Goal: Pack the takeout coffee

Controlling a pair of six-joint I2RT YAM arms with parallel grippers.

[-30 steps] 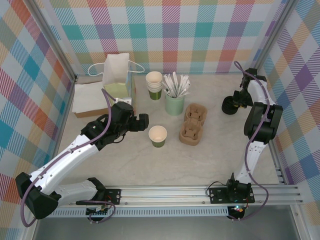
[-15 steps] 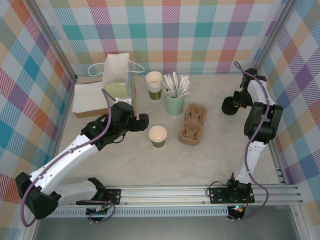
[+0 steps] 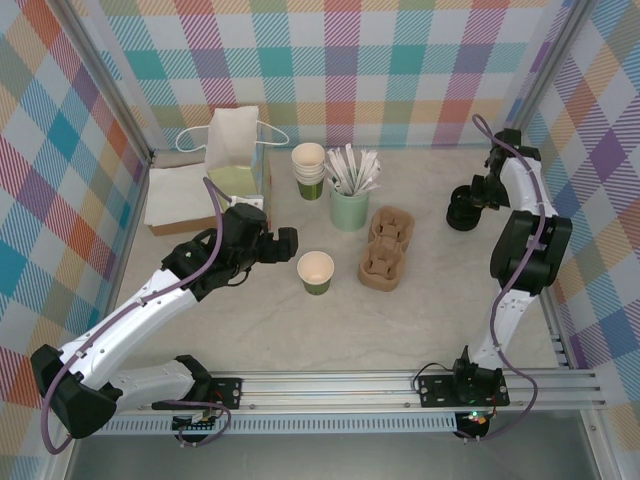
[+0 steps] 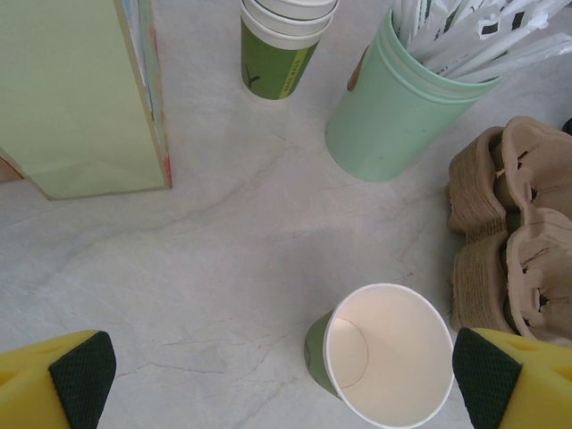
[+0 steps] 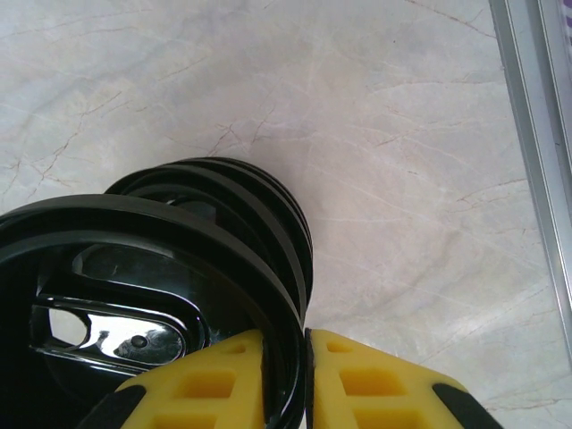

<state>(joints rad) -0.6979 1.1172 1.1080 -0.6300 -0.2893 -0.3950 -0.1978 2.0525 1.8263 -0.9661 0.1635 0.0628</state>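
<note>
Hovering over the table [image 4: 223, 241], the left gripper [image 4: 284, 377] stands wide open, its 2 yellow fingers [image 4: 82, 375] far apart and holding nothing; the takeout coffee [image 4: 389, 353] stands upright and lidless just ahead of and below this gripper, nearer the finger at the right of the wrist view and touching neither; farther ahead stand a mint-green cup of stirrers [image 4: 402, 116] and a stack of cups [image 4: 281, 36]; ahead to the left stands a pale green bag [image 4: 80, 98]; brown pulp carriers [image 4: 509, 232] lie to the right, near the coffee; the right gripper [image 5: 307, 366] is clamped on the rim of 1 black lid [image 5: 134, 259], which sits tilted; more black lids [image 5: 259, 192] sit stacked just beyond its fingertips, well apart from the coffee.
</note>
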